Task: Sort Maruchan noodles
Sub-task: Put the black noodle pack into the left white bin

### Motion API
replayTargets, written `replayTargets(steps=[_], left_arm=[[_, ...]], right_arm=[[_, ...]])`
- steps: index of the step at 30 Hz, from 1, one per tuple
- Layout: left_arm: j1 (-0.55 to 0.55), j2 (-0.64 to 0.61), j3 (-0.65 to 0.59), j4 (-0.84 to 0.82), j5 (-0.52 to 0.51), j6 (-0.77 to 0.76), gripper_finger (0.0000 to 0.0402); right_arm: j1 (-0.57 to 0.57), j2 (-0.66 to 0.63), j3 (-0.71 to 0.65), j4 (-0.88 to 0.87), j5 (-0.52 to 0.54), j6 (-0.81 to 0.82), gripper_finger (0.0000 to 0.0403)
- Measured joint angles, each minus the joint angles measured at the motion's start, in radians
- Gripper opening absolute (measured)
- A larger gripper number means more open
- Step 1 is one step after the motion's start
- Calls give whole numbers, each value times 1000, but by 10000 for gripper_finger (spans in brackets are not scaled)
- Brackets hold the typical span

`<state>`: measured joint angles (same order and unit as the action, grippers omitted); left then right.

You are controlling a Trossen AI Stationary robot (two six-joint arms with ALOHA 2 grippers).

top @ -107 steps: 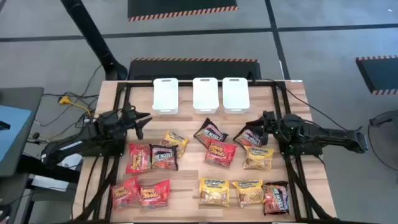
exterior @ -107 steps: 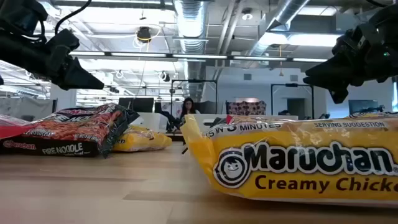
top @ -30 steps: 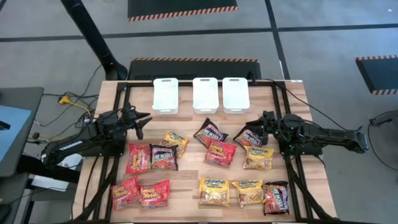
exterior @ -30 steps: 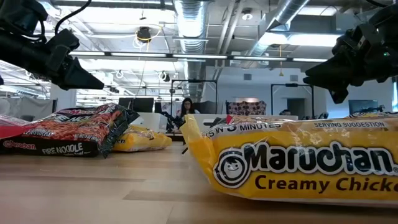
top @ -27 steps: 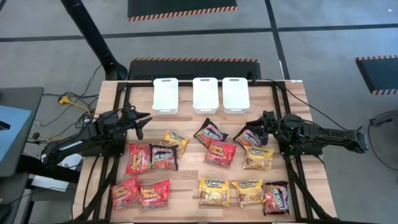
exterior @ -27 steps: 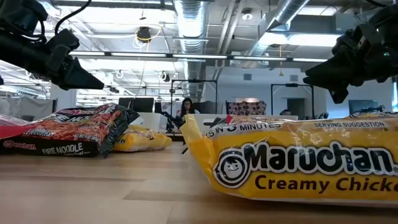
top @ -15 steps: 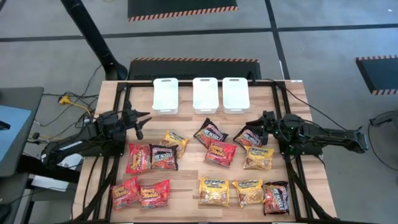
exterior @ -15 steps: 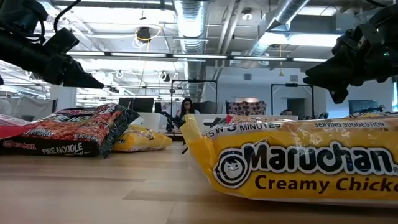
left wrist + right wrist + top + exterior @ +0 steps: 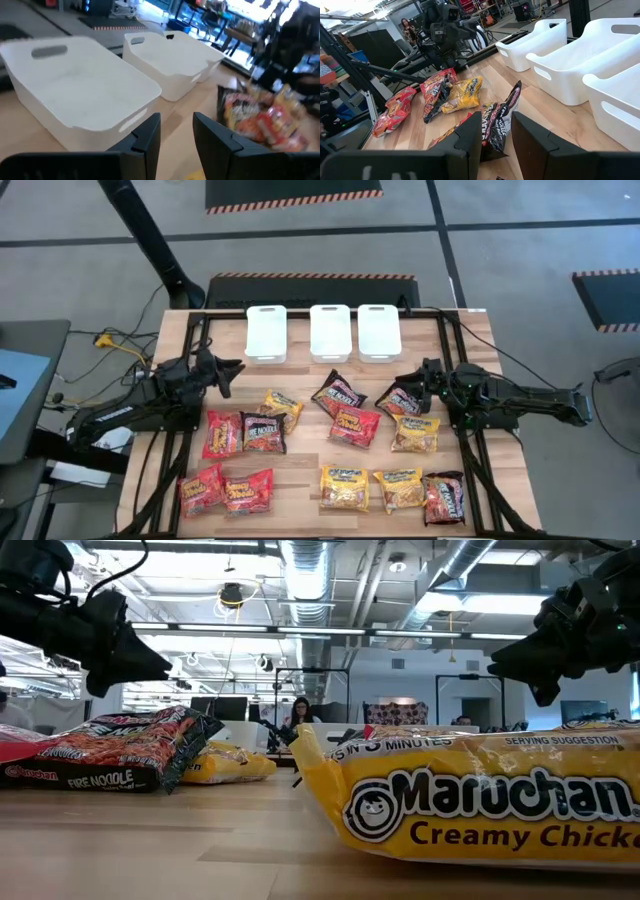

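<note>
**Noodles all on the table, bins bare, nothing picked yet**

Noodles lie scattered over the wooden table (image 9: 300, 465), none of them in a bin. One red packet sits in a cluster with a dark and a yellow one on my left side, with two more red ones at the front left corner. Yellow packets (image 9: 343, 486) lie along the front, another yellow one (image 9: 283, 406) is near the middle, and dark packets (image 9: 338, 393) are mixed in among them. One dark packet (image 9: 501, 119) stands tilted just ahead of my right fingers.

Three white bins (image 9: 329, 332) stand in a row at the far edge, side by side. As far as I can see, they hold nothing.

My left gripper (image 9: 222, 370) hovers above the table near the leftmost bin (image 9: 80, 95), clear of every packet. Its fingers (image 9: 148, 134) are parted with a narrow gap and grasp nothing. My right gripper (image 9: 412, 388) hangs over the dark packet on the right side; its fingers (image 9: 471, 131) also stand slightly apart and bare.

I judge this to be the very start of the sort: the approach to a first packet. Next I would lower one gripper onto a nearby packet, most likely the dark one under my right, and pinch it at a crinkled edge. These flat packets are slippery and lie close together, so I must aim for one alone.
</note>
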<state>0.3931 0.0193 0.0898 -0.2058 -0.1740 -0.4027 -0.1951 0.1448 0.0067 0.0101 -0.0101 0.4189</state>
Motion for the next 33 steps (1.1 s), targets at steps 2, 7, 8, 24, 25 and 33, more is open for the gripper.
replayTargets(steps=[2,7,8,24,25,33], left_arm=[[0,0,0,10,-22,-2,105],[0,0,1,12,-52,-1,105],[0,0,2,7,-52,-1,105],[0,0,6,47,-25,-69,105],[0,0,5,45,-25,-77,105],[0,0,6,34,-21,-120,107]], right_arm=[[0,0,0,0,0,0,132],[0,0,0,0,0,0,132],[0,0,0,1,0,0,132],[0,0,0,22,0,0,132],[0,0,0,23,0,0,132],[0,0,0,24,0,0,132]])
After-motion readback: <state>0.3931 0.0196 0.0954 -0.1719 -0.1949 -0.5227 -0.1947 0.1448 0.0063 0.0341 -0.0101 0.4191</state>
